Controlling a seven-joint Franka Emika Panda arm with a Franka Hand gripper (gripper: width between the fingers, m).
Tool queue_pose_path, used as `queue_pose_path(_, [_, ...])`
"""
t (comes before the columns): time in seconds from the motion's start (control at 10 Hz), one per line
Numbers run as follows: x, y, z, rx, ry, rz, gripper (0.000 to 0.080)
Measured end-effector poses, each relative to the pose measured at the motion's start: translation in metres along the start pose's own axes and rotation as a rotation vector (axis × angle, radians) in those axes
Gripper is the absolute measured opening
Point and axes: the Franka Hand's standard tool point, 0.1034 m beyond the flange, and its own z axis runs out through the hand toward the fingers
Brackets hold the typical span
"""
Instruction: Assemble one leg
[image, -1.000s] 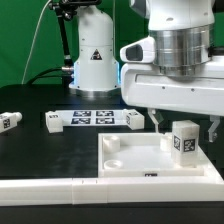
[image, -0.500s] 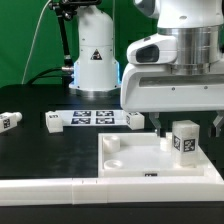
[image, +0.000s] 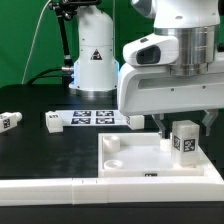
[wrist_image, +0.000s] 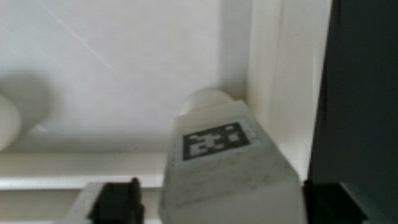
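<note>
At the lower right of the exterior view, your leg (image: 183, 140) stands upright on the white tray's (image: 130, 162) corner. Your gripper (image: 183, 125) straddles it, jaws spread and clear of it, seemingly lined up for a grasp.

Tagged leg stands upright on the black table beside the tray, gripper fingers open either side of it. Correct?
Not quite. The exterior view shows the leg upright on the white tray itself, near its corner on the exterior view's right, not on the black table. The gripper fingers are open either side of it.
</note>
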Motion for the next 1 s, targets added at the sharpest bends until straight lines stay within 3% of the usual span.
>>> queue_pose_path(0.1, [0.0000, 0.0000, 0.0000, 0.000, 0.000, 0.000, 0.0383])
queue_pose_path(0.2, [0.0000, -0.0002, 0.0000, 0.001, 0.000, 0.014, 0.0289])
queue_pose_path(0.5, [0.0002, -0.0010, 0.0004, 0.005, 0.005, 0.093, 0.0289])
queue_pose_path(0.7, [0.0004, -0.0016, 0.0009, 0.012, 0.023, 0.423, 0.0289])
queue_pose_path(0.9, [0.0015, 0.0004, 0.0012, 0.053, 0.076, 0.766, 0.0291])
queue_pose_path(1.0, [0.0012, 0.0010, 0.0010, 0.063, 0.073, 0.815, 0.0291])
